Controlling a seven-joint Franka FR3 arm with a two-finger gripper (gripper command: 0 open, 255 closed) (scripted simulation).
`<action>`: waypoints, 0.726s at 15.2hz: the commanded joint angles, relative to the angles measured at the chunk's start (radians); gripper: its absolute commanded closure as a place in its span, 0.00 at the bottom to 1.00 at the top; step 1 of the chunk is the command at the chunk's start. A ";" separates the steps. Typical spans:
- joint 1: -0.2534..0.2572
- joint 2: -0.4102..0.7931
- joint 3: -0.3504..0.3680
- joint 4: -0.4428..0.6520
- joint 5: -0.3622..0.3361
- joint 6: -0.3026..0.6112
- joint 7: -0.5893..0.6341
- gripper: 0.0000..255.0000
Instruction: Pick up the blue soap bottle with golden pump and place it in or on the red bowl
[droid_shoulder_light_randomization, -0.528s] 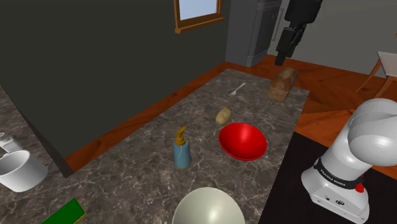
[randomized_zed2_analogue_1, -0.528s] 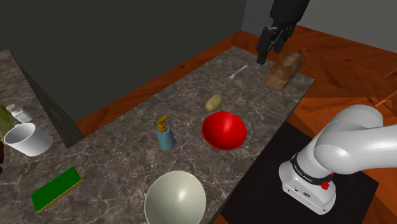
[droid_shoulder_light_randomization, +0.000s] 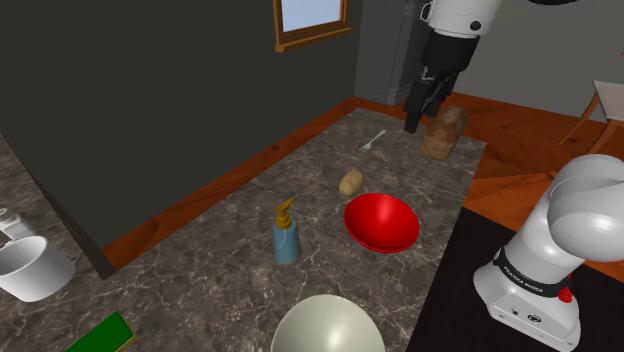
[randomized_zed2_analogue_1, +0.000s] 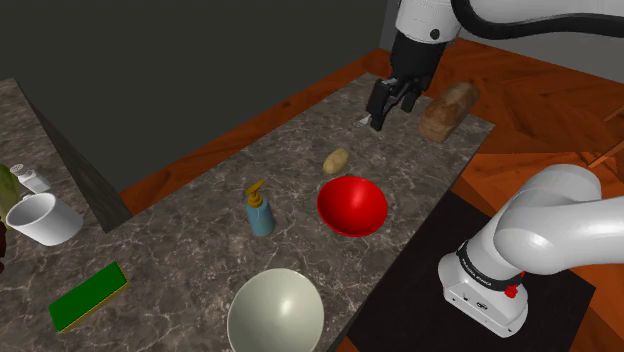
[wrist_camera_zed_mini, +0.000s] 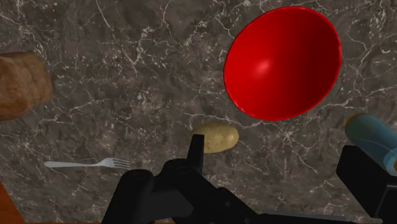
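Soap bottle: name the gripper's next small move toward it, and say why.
Probably carry the gripper across the counter toward the blue soap bottle: it hangs near the fork, fingers open, while the bottle stands upright beyond the potato.

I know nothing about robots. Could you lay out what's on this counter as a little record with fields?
Surface: dark marbled counter
Item to move: blue soap bottle, upright, not held
Destination: red bowl, beside the bottle
Gripper: open, in the air near the fork and bread loaf
Also there: potato, pale bowl, white mug
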 joint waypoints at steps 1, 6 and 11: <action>0.006 0.005 0.051 -0.025 0.032 0.049 0.063 0.00; 0.011 0.066 0.186 -0.058 0.096 0.191 0.211 0.00; -0.010 0.174 0.334 -0.048 0.129 0.339 0.364 0.00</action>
